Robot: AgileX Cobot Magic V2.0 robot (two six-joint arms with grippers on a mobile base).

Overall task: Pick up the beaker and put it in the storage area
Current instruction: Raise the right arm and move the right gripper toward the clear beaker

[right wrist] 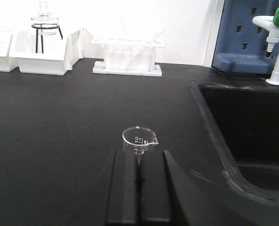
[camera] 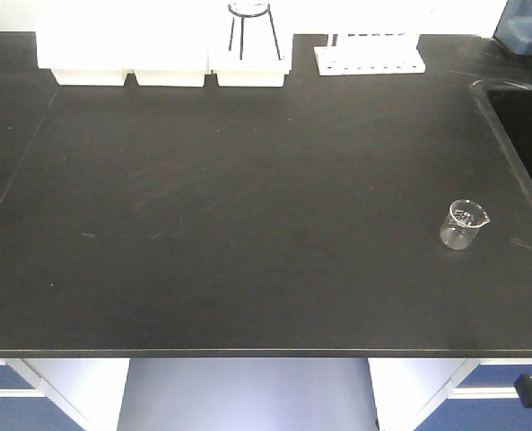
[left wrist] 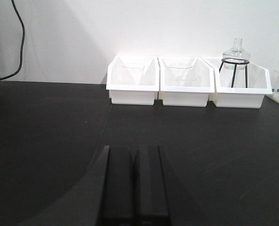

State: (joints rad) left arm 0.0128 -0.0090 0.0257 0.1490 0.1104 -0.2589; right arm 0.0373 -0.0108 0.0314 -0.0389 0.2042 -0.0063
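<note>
The beaker [camera: 464,224] is small, clear glass with a pour spout and white markings. It stands upright on the black benchtop near the front right, close to the sink. In the right wrist view the beaker [right wrist: 139,140] sits just beyond the tips of my right gripper [right wrist: 139,153]. That gripper is shut, its two black fingers pressed together with nothing between them. My left gripper [left wrist: 135,149] is also shut and empty, raised at the benchtop's front edge and facing the white bins. Only part of my right gripper shows in the front view. The storage area is in view along the back edge.
Three white bins [camera: 167,65] line the back edge. One holds a glass vessel on a black wire stand [camera: 250,25]. Right of them stands a white test-tube rack [camera: 369,56]. A black sink [camera: 523,135] is set into the right side, with a tap [right wrist: 276,44] behind it.
</note>
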